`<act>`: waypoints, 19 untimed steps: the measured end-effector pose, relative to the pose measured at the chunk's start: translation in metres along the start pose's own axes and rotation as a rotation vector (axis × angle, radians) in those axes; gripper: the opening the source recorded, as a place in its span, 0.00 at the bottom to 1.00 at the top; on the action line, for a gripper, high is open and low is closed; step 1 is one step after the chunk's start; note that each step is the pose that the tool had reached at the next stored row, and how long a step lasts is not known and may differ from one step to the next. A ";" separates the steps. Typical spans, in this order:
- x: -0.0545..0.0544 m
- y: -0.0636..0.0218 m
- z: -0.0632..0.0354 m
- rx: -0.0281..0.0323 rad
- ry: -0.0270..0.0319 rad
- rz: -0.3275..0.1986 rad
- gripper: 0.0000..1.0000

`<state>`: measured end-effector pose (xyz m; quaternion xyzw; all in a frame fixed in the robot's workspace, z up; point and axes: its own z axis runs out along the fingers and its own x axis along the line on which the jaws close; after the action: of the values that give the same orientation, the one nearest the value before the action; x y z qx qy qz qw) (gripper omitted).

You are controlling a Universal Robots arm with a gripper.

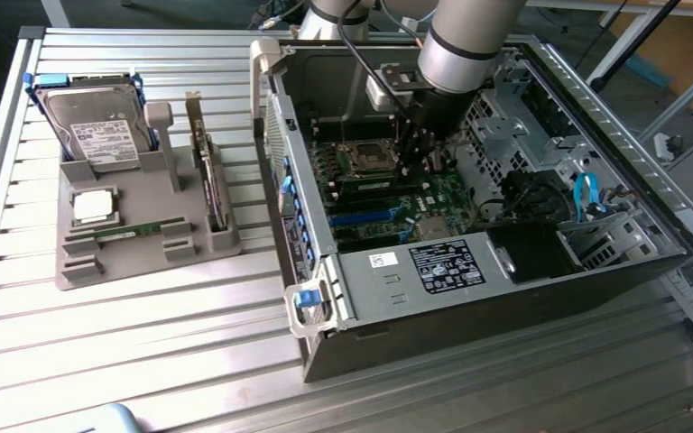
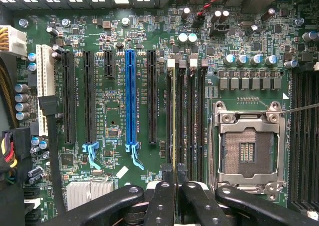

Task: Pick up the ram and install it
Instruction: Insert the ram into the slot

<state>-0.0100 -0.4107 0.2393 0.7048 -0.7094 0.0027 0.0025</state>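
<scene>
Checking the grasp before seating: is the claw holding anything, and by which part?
The ram, it seems: the claw is shut across its thin upper edge, the stick standing on edge along a memory slot. Where along its length is hidden.

Table [image 1: 142, 352]: ribbed bare-metal slats with a satin sheen; parts holder [image 1: 142, 266]: matt grey plastic; hard drive [image 1: 104, 135]: bright metal top bearing a paper label. Computer case [image 1: 359, 280]: dull grey sheet metal over a matt black side panel. Motherboard [image 2: 114, 111]: glossy green board with a blue plastic slot [image 2: 130, 96] and a polished metal socket frame [image 2: 219, 151]; ram [image 2: 173, 116]: thin green board edge; fingers [image 2: 162, 201] of the gripper [image 2: 174, 178]: smooth, glossy black plastic.
</scene>
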 end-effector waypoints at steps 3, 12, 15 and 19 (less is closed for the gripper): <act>0.000 0.0000 0.0000 0.0000 0.0000 0.004 0.12; 0.001 0.0000 0.0000 0.0000 0.0000 0.004 0.12; 0.001 0.0000 0.0000 0.0000 0.0000 0.004 0.12; 0.001 0.0000 0.0008 -0.0001 0.0001 0.005 0.12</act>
<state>-0.0100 -0.4117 0.2386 0.7030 -0.7112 0.0027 0.0025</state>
